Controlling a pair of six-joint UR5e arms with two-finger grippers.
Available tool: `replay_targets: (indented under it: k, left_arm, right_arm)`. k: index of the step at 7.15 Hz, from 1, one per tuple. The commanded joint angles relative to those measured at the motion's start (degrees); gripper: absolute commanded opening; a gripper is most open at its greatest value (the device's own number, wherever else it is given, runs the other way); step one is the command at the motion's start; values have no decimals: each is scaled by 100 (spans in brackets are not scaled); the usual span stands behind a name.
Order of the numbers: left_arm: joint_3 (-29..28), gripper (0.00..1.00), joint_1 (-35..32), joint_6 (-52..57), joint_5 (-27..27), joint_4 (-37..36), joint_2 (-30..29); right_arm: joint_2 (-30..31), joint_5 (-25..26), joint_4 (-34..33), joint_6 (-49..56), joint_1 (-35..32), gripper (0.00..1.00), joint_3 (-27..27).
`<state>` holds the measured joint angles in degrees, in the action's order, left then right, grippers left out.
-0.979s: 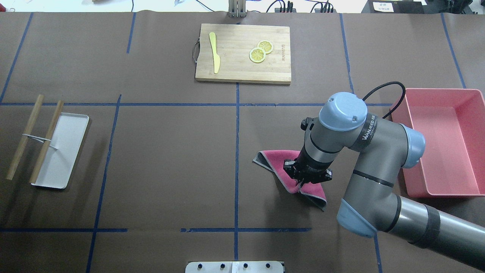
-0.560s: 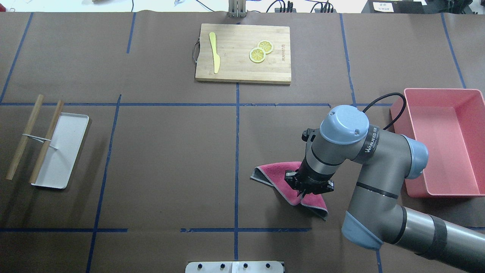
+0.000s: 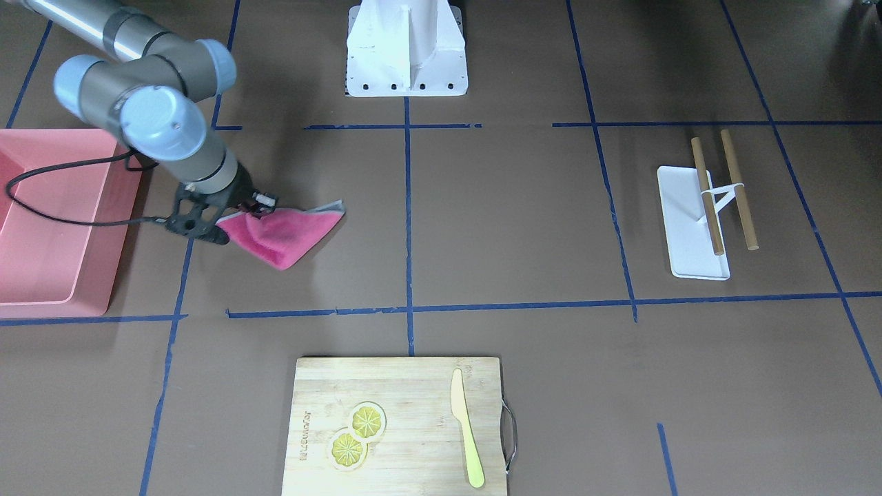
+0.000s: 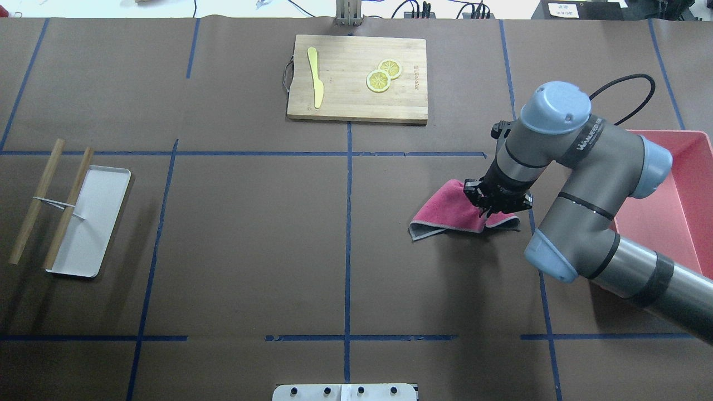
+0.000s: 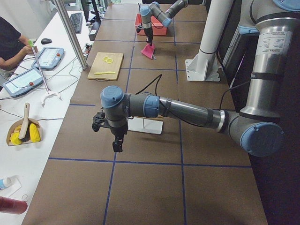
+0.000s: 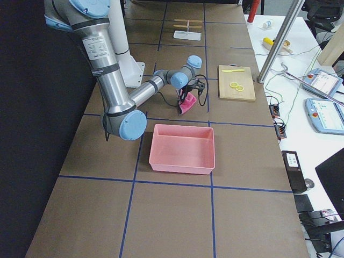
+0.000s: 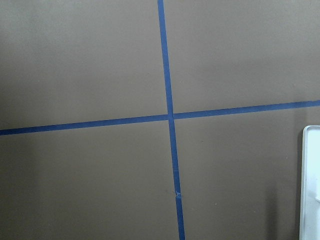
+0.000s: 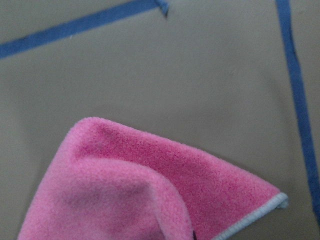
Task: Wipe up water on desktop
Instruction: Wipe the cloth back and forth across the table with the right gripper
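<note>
The desktop (image 4: 250, 223) is brown with blue tape lines; I see no water on it. My right gripper (image 4: 496, 209) is shut on a pink cloth (image 4: 450, 210) with a grey hem, which trails on the desktop to the gripper's left. The same gripper (image 3: 249, 207) and cloth (image 3: 286, 234) show in the front view, and the cloth fills the bottom of the right wrist view (image 8: 135, 190). My left gripper (image 5: 116, 144) hangs over the desktop near the white tray; I cannot tell whether it is open or shut.
A pink bin (image 4: 685, 136) stands just right of my right arm. A bamboo cutting board (image 4: 356, 100) with a yellow knife (image 4: 316, 78) and lemon slices (image 4: 383, 75) lies at the back. A white tray (image 4: 92, 228) with two wooden sticks lies far left.
My right arm has dragged the cloth across the desktop, away from the robot and to the right, toward the pink bin. The cloth now trails to the gripper's left.
</note>
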<state>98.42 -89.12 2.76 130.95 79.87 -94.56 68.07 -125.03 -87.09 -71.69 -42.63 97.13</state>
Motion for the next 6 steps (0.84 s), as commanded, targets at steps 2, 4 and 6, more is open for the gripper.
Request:
replay_targets:
  k: [2,4,6]
  left_arm:
    - [2,100,0,-13,1,-7,-19]
    - [-68,100,0,-4,1,2,-28]
    - [-77,100,0,-4,1,11,-28]
  right_arm:
    - [-48,22,-1,507,-623,0,-405]
    - [-101,5,8,437,-319,0,-441]
    - [-75,-22,0,218,156,0,-197]
